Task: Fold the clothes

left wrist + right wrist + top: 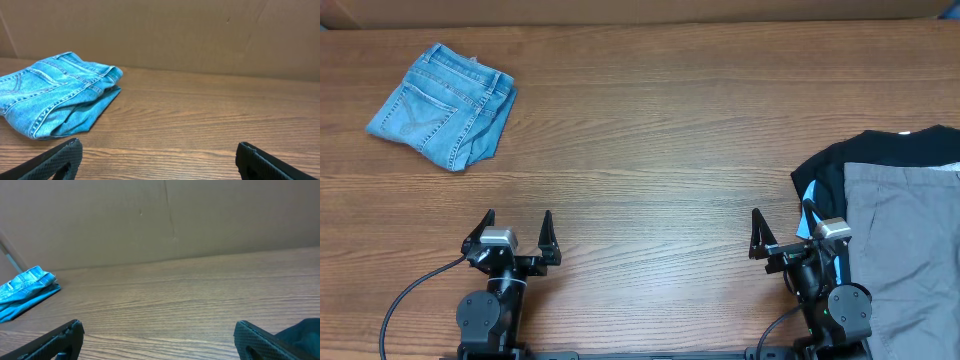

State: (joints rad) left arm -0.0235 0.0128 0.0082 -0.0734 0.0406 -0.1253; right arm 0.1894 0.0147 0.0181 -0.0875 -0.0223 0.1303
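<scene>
Jeans (442, 108) are seen folded far left, beyond the open left gripper (518, 215); the right gripper (782, 212), likewise open, is placed well apart.

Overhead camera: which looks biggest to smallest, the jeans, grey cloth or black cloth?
1. grey cloth: biggest, even cut off by the picture edge.
2. jeans and black cloth: too alike to rank, since the grey cloth hides part of the black one.

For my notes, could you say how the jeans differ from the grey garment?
The jeans are light-blue, folded compactly at far left; the grey garment lies spread at right. The jeans are wholly in view; the grey garment runs off frame. Both rest on the table.
</scene>
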